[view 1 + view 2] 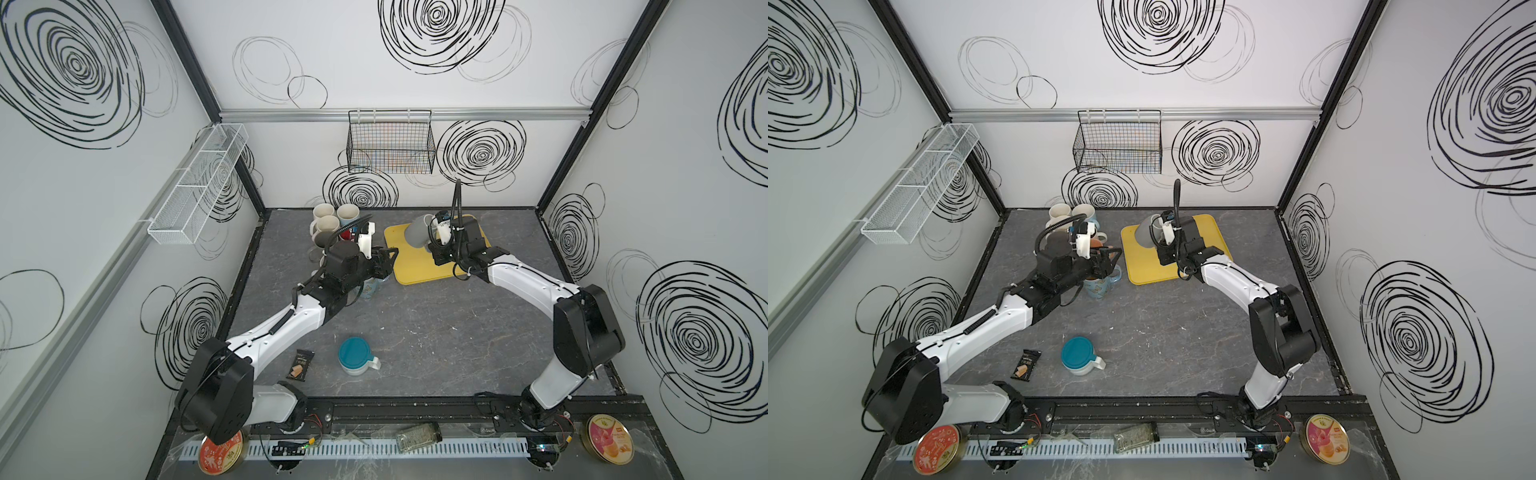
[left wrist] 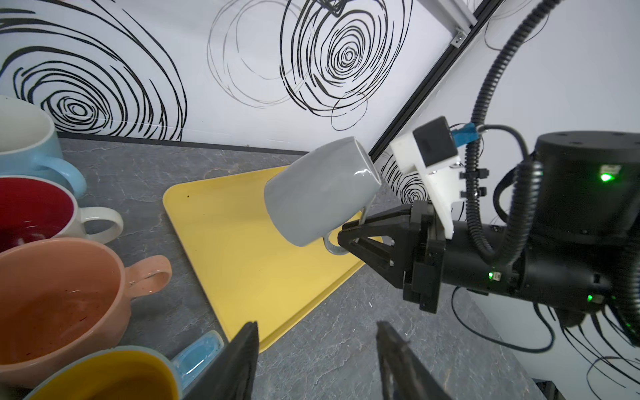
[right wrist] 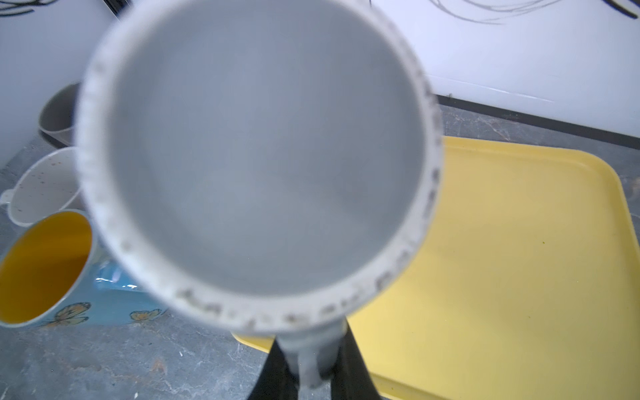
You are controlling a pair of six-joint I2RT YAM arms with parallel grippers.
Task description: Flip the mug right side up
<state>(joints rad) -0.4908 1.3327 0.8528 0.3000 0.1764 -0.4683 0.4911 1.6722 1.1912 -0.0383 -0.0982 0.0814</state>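
Grey ceramic, the mug (image 2: 318, 194) hangs over the yellow tray (image 2: 242, 259), tipped on its side and apparently clear of the tray's surface. Its mouth points off the tray toward the cluster of mugs (image 1: 328, 224) and its base faces back along the right arm. In the right wrist view the mug's base (image 3: 256, 149) fills most of the picture. The right gripper (image 2: 346, 235) is clamped tight on the mug's handle, one black finger (image 3: 353, 374) on each side of it, and reaches in at a slant above the tray. The left gripper (image 2: 317, 363) stands just off the tray, on the edge nearest the cluster, with its jaws about half apart and nothing between them. Beneath it, just beside that same edge, sits a blue butterfly-patterned mug (image 3: 45, 270) with a yellow interior, upright. In both top views the held mug (image 1: 1146, 232) lies over the tray's far corner on the cluster side.
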